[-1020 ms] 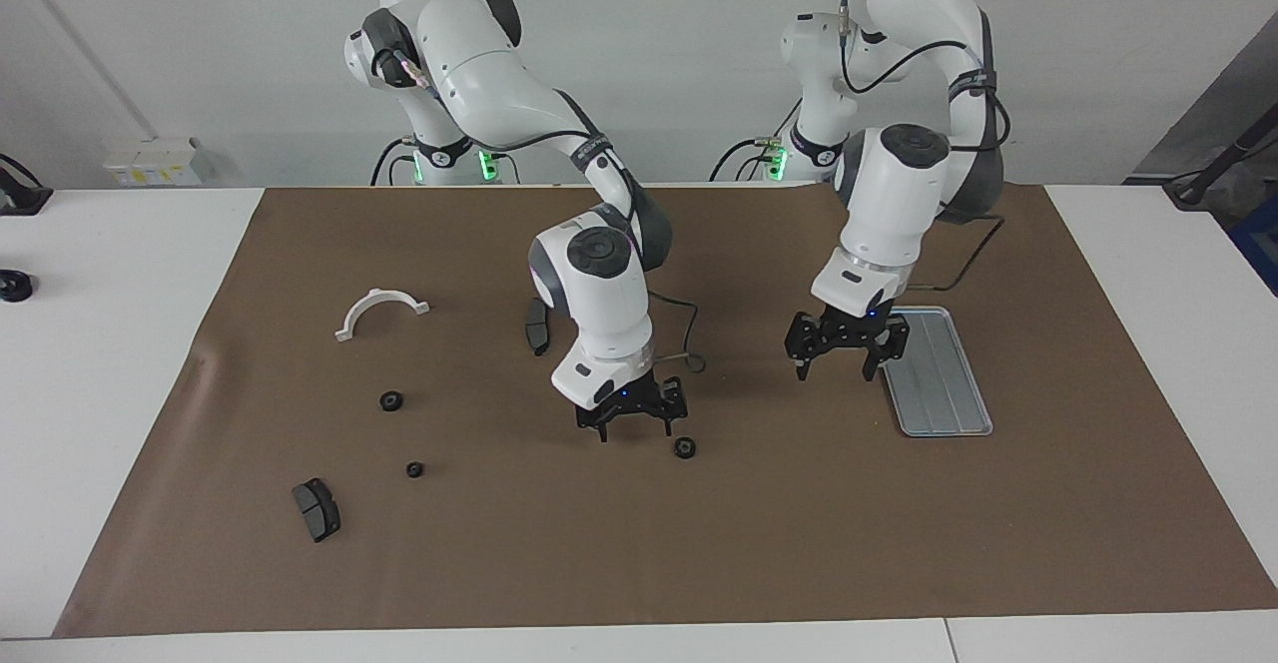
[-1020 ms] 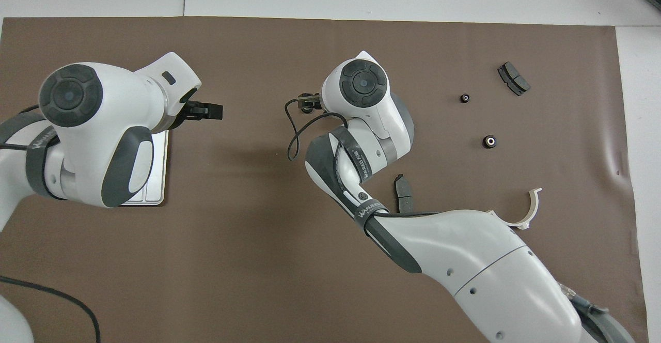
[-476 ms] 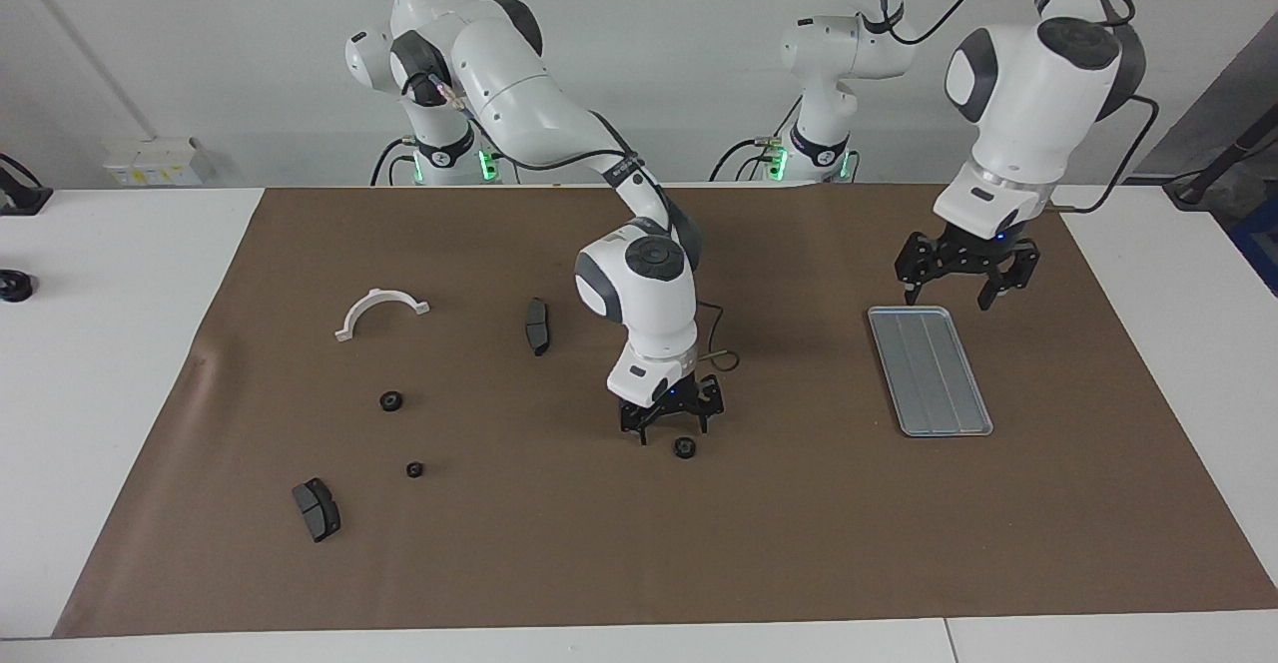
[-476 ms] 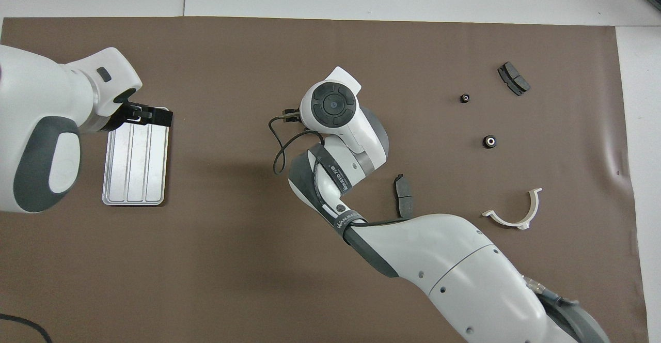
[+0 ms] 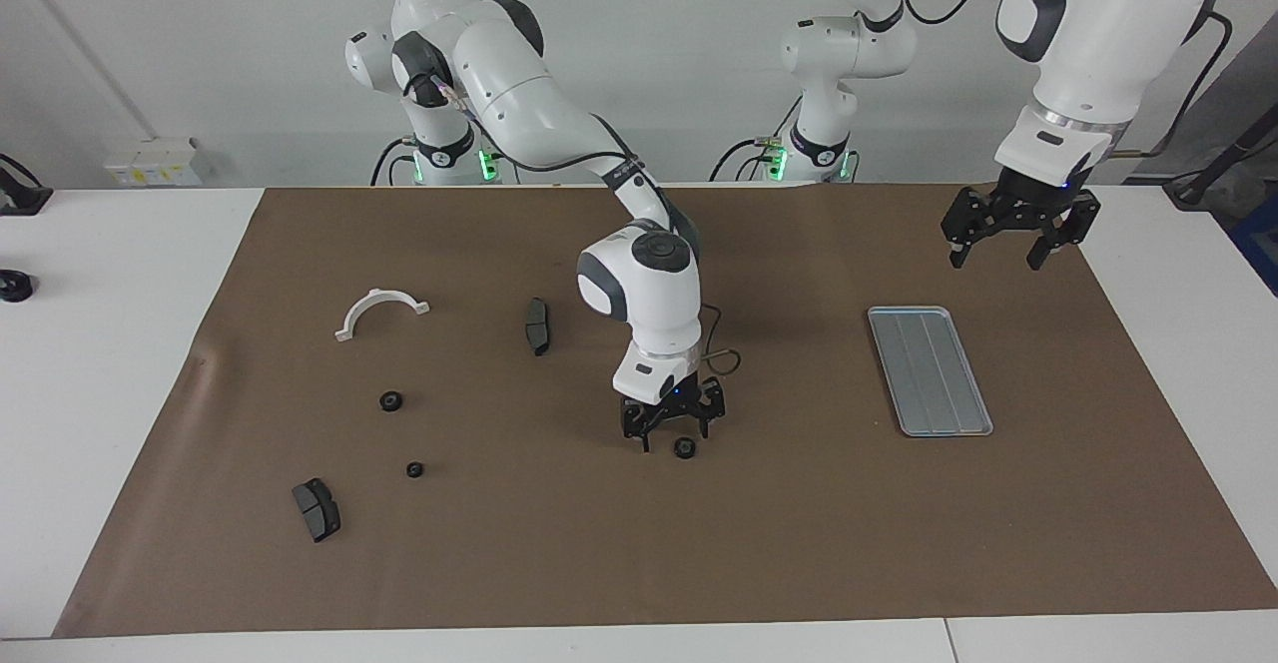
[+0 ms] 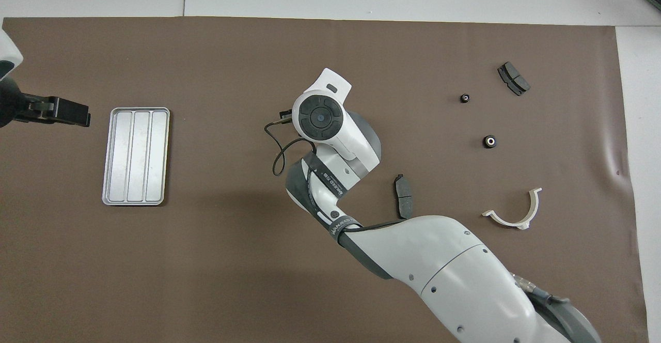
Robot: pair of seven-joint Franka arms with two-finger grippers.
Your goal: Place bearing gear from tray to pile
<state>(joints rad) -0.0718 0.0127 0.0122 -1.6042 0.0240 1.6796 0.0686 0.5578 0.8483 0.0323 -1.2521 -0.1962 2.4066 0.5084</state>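
Note:
A small black bearing gear point(image 5: 685, 447) lies on the brown mat near the table's middle. My right gripper point(image 5: 673, 437) is low over the mat with the gear at its fingertips; the fingers stand apart, and I cannot tell whether they touch it. In the overhead view the right wrist point(image 6: 320, 118) hides both. The silver tray point(image 5: 929, 368) point(image 6: 136, 155) has nothing in it. My left gripper point(image 5: 995, 264) point(image 6: 67, 114) hangs open and high, beside the tray toward the left arm's end. The pile's white half-ring bracket point(image 5: 379, 309) point(image 6: 514, 214) lies toward the right arm's end.
Around the bracket lie two dark brake pads point(image 5: 537, 326) point(image 5: 317, 508) and two small black gears point(image 5: 391, 401) point(image 5: 414, 469). The overhead view shows the same pads point(image 6: 404, 202) point(image 6: 513, 78) and gears point(image 6: 489, 141) point(image 6: 465, 97). A thin cable point(image 6: 276, 149) loops off the right wrist.
The left arm has risen off the tray and swung out toward its own end of the table. The right gripper has shifted over the gear on the mat and come down lower.

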